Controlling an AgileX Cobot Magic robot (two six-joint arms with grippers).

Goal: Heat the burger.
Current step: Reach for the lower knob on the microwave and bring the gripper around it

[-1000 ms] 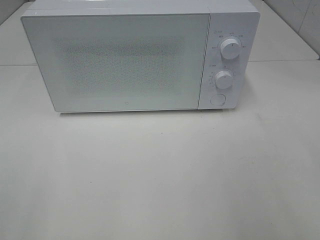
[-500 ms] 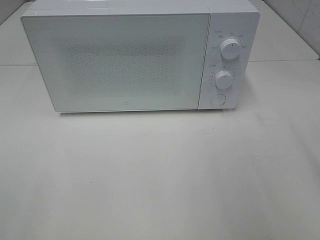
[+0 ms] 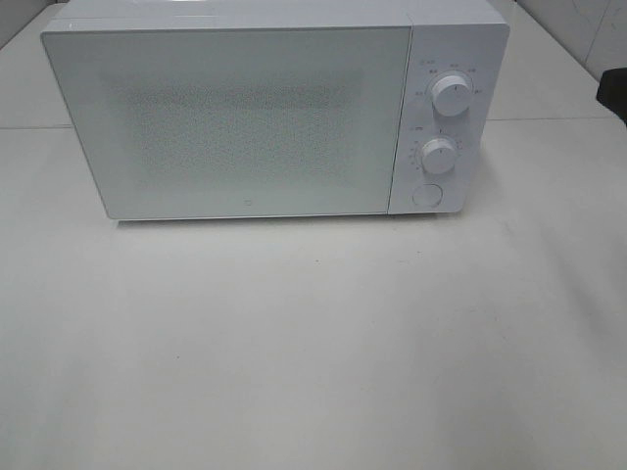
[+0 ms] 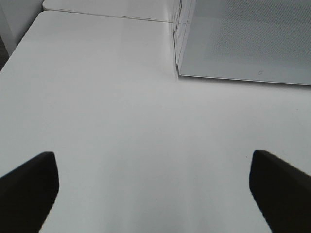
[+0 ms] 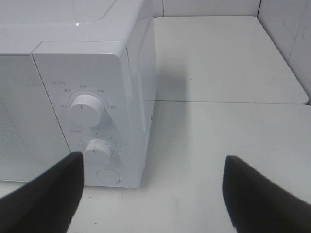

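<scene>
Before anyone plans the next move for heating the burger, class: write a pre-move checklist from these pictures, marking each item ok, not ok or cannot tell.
1. Burger found: not ok; no view shows it.
2. Burger inside the microwave: cannot tell; the door hides the inside.
3. Door open for loading: not ok; shut.
4. Left gripper open, empty: ok.
5. Right gripper open, empty: ok.
6. Round button visible to right wrist camera: ok.
</scene>
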